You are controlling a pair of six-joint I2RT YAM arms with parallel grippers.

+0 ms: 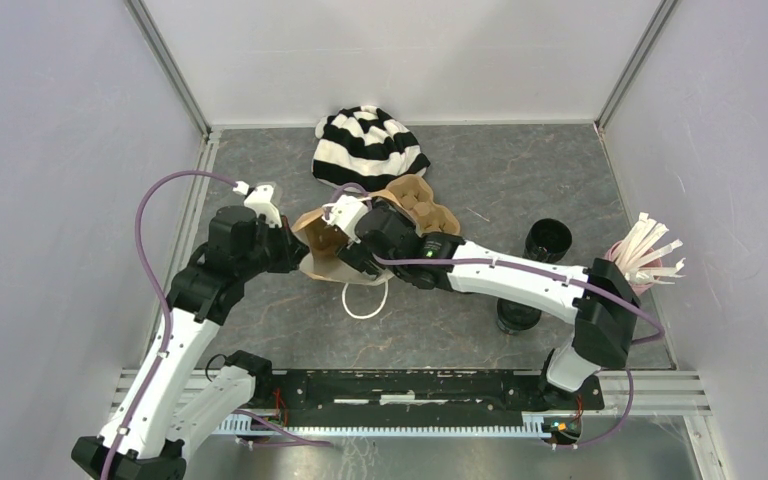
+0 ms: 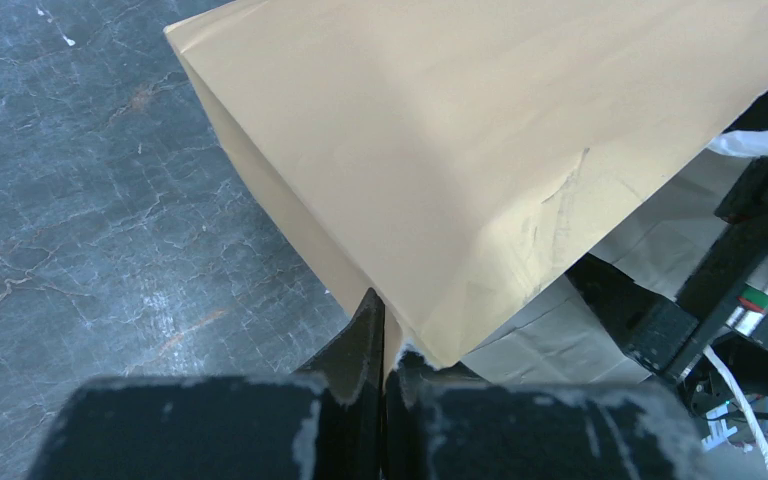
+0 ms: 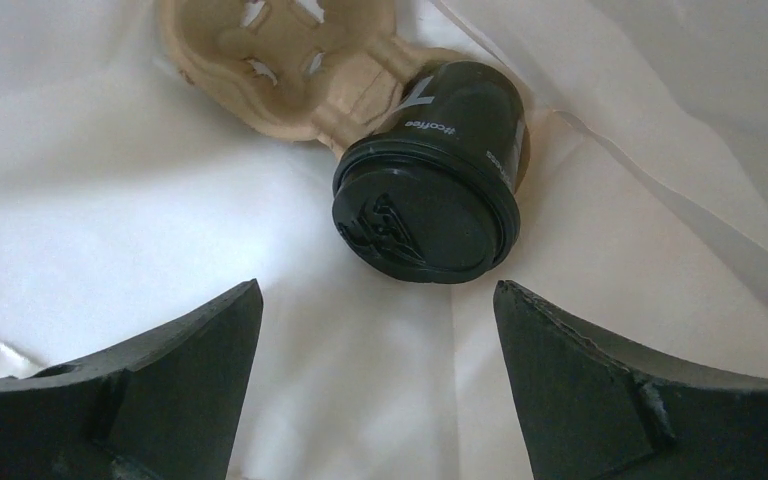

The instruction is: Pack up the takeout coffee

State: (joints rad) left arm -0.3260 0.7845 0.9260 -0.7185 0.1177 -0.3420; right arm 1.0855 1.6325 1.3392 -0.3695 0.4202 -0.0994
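A brown paper bag (image 1: pixel 318 232) stands upright at mid-table. My left gripper (image 2: pixel 385 310) is shut on the corner of its rim (image 2: pixel 430 340). My right gripper (image 3: pixel 377 285) reaches into the bag's white inside (image 3: pixel 110 220) and stands open with nothing between its fingers. Just past its fingertips a black takeout coffee cup (image 3: pixel 430 190) with a black lid sits in a brown cardboard carrier (image 3: pixel 280 60), lid towards the camera. Two more black cups (image 1: pixel 548 238) (image 1: pixel 517 315) stand on the table to the right, the nearer one partly under my right arm.
A black-and-white striped beanie (image 1: pixel 365 145) lies behind the bag. A brown cardboard carrier (image 1: pixel 422 205) shows beside my right wrist. A pink cup with white sticks (image 1: pixel 645 255) stands at the far right. The bag's white cord handle (image 1: pixel 370 300) lies in front.
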